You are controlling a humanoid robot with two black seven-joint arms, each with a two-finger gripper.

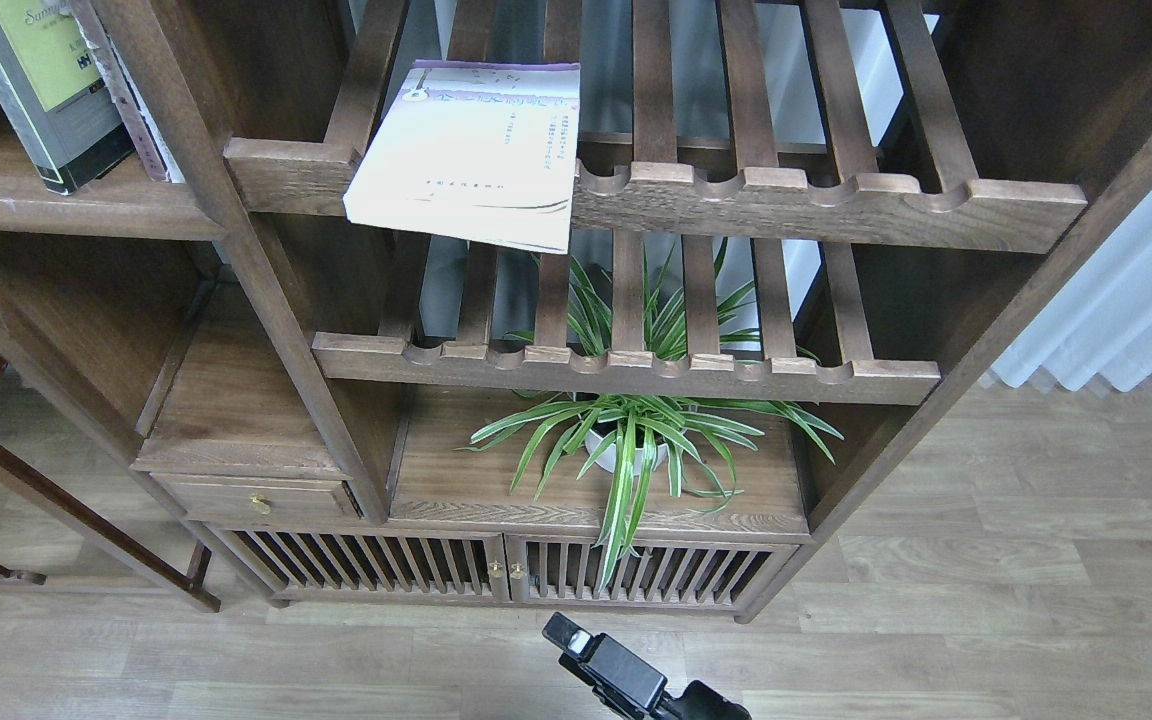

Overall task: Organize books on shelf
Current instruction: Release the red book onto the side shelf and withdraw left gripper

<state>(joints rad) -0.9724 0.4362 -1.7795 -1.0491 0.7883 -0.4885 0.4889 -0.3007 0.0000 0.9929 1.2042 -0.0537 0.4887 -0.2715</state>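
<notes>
While the white book [466, 160] w/ a purple top band lies flat on the upper slatted rack [816, 195], centre-left of the frame, its lower edge juts out past the scalloped front rail. Print on its cover is too small to read. At upper left, the dark-grey book [41, 85] w/ a lime-green panel stands tilted on the solid shelf board [56, 210]; the panel shows script starting "Sam", rest cut off. Thin books lean just beside it. Below sit a 2nd slatted rack [626, 365] & a potted spider plant [626, 440] on the cabinet top. At bottom centre, one black gripper [586, 655] pokes in, the right one; fingers can't be told apart, so open or closed: can't tell.
</notes>
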